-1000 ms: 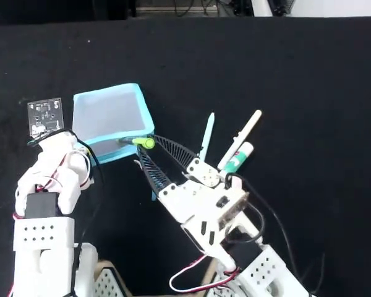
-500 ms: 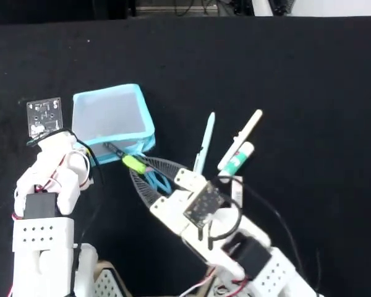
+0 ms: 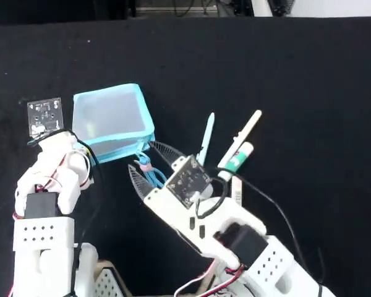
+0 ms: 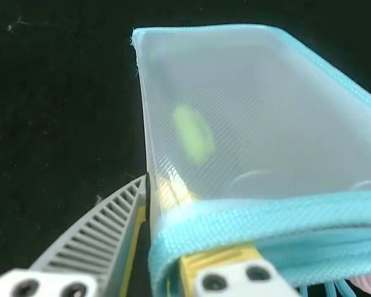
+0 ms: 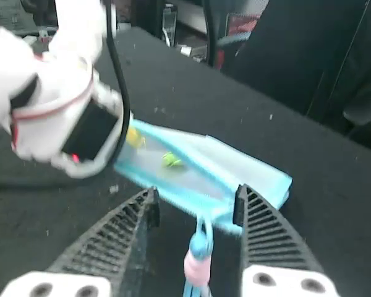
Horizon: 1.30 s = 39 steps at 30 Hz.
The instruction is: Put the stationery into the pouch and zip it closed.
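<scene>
On the black table (image 3: 297, 93), toward its left side, we are looking at the pouch (image 3: 108, 117), which is lying flat. It is a see-through, finely meshed rectangle bound all round in light blue tape, with a pink and blue pull (image 3: 145, 165) hanging off its near right corner. Through the mesh we are making out one small green piece (image 4: 191, 133) lying inside, and in the right wrist view the same green piece (image 5: 170, 159) is sitting near the middle of the pouch (image 5: 235, 170). We cannot tell whether the zip is drawn shut. The left gripper (image 4: 157, 192) is clamping the pouch (image 4: 253, 117) at the near edge, with its ribbed jaw pressing outside the blue tape and its other jaw lying against the mesh. The right gripper (image 5: 195, 198) is hovering at the near right corner with its jaws standing wide, and the pull (image 5: 198, 260) is dangling between them, touching neither as far as we are seeing. In the high view the right gripper (image 3: 142, 158) is pointing at that same corner. Right of the pouch and apart from it, a blue pen (image 3: 206, 137), a cream pen (image 3: 246, 130) and a marker (image 3: 238, 158) are lying slanted side by side on the table, the marker partly under the right arm.
</scene>
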Motion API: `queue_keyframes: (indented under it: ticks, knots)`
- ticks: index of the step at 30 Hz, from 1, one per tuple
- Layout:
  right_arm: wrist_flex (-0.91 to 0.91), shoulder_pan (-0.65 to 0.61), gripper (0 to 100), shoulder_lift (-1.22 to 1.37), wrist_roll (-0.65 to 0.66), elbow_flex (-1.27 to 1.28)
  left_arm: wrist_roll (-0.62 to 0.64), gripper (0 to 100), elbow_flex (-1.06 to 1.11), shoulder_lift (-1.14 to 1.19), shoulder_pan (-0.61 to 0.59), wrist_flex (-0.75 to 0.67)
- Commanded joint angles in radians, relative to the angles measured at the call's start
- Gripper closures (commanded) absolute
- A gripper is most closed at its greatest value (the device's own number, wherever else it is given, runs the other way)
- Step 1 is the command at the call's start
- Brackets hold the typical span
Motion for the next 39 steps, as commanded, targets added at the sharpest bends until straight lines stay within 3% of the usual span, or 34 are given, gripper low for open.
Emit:
queue_keyframes:
  ticks: [1, 7, 10, 14, 20, 23, 24, 39]
  knots:
    - [0.009, 0.021, 80.5, 0.019, -0.009, -0.145, -0.005, 97, -0.015, 0.0, -0.007, -0.012]
    - [0.152, 0.322, 80.5, -0.07, -0.012, -0.262, -0.005, 97, -0.015, 0.0, -0.007, -0.008]
    - [0.198, 0.462, 80.5, -0.119, -0.091, -0.271, -0.005, 97, -0.015, 0.0, -0.007, -0.008]
    - [0.259, 0.575, 80.5, -0.07, -0.101, -0.283, -0.005, 97, -0.015, 0.0, -0.007, -0.008]
    - [0.356, 0.649, 80.5, 0.265, -0.11, -0.417, -0.005, 97, -0.015, 0.0, -0.007, -0.006]
    - [0.397, 0.658, 80.5, 0.466, -0.186, -0.512, -0.005, 97, -0.015, 0.0, -0.007, -0.006]
    - [0.391, 0.657, 80.5, 0.622, -0.232, -0.572, -0.005, 97, -0.015, 0.0, -0.007, -0.006]
    - [0.267, 0.657, 80.5, 1.405, -0.244, -0.938, -0.008, 97, -0.004, 0.0, -0.007, -0.012]
